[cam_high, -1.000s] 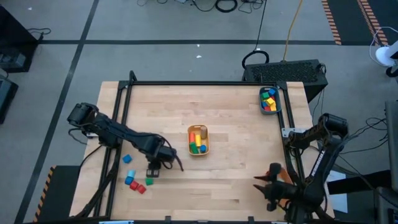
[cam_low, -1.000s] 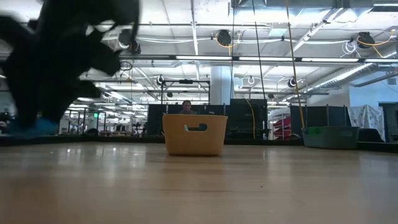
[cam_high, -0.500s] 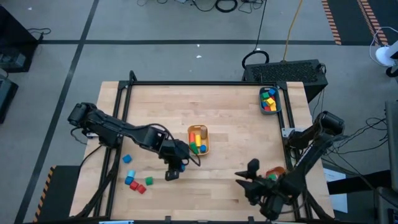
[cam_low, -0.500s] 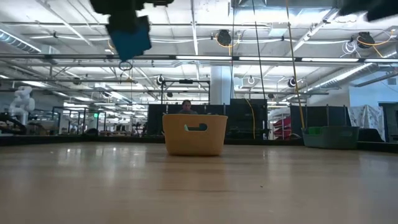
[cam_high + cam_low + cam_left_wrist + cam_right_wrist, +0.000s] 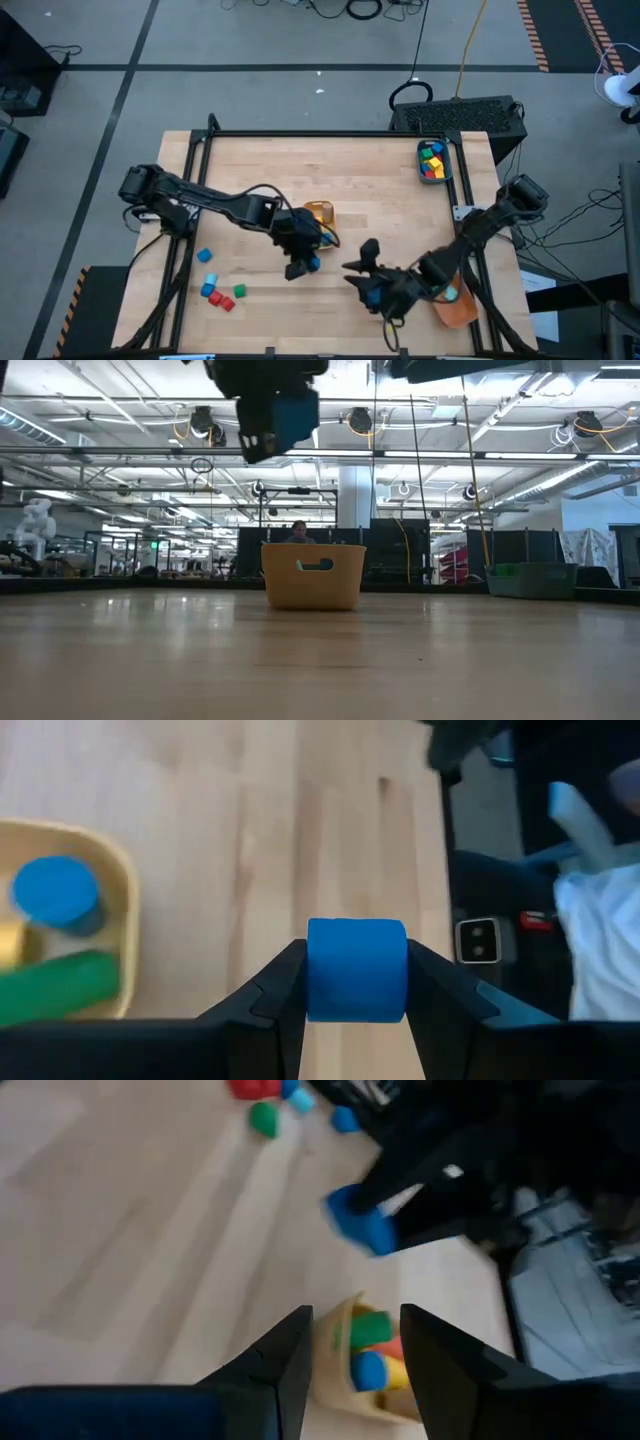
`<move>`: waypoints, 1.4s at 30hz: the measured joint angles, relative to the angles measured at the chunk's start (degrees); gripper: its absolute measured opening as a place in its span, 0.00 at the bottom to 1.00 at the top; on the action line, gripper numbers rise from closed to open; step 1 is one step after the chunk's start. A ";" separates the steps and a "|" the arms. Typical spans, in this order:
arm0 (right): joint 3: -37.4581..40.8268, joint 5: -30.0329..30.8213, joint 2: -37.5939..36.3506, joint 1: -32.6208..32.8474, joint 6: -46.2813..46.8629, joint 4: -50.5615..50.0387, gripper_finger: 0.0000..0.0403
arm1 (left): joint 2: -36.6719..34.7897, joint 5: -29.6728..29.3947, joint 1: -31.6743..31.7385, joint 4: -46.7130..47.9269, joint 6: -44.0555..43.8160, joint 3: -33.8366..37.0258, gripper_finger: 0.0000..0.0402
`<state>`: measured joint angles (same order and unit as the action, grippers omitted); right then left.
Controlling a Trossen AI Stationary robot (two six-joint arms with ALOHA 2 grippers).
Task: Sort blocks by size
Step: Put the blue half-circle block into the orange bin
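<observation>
My left gripper (image 5: 303, 264) hangs over the table's middle, just near of the yellow bin (image 5: 318, 211), and is shut on a blue block (image 5: 356, 970). The block also shows in the high view (image 5: 313, 263) and the low view (image 5: 296, 415). The yellow bin (image 5: 118, 890) holds a blue cylinder (image 5: 55, 892) and a green one (image 5: 60, 985). My right gripper (image 5: 358, 1355) is open and empty, above the table to the right of the left gripper (image 5: 362, 272). Several loose blocks (image 5: 218, 292) lie at the near left. My left gripper pinches the blue block's two opposite sides (image 5: 313, 972) between its two fingers (image 5: 275, 998). The fingers come from above, slanting down. The block is lifted clear, high above the table.
A teal bin (image 5: 444, 160) with blocks stands at the far right corner, and an orange bin (image 5: 458, 308) sits at the near right edge under my right arm. The two grippers are close to each other over the table's middle.
My left gripper has lifted the blue block off the table at the near left and carried it toward the right, to just near of the yellow bin. My right gripper has swung from the near right corner toward the table's middle.
</observation>
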<state>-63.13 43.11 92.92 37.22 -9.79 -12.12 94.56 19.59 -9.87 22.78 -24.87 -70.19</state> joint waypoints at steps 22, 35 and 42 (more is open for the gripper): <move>0.00 -11.56 7.43 -6.91 -16.57 17.60 0.56 | 3.94 4.62 0.53 -10.42 1.83 -0.24 0.34; -0.02 -14.67 8.13 -8.73 -18.38 18.40 0.33 | 3.94 5.22 0.49 -12.06 1.38 -0.24 0.34; -0.07 -14.68 8.09 -9.03 -17.82 18.30 0.17 | 3.94 4.52 0.47 -12.54 1.21 -0.20 0.41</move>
<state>-63.20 28.43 101.01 28.18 -27.61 6.18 98.50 24.11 -9.41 10.25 -23.66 -70.39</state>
